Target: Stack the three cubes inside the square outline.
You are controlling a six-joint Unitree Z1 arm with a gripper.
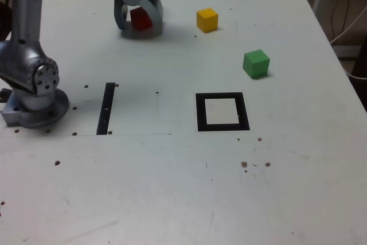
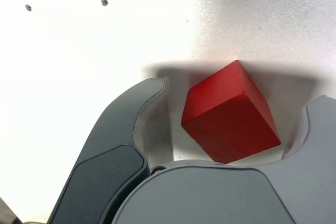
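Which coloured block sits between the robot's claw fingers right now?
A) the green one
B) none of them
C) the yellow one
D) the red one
D: the red cube sits between the jaws of the gripper, with gaps still showing on both sides in the wrist view.

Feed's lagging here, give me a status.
Gripper open, straddling red cube, gaps both sides. Yellow cube and green cube loose on table. Square outline empty, path clear.

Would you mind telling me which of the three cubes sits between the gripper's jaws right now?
The red cube: it sits between the jaws of the gripper, which stand apart around it. The yellow cube and green cube lie free on the table.
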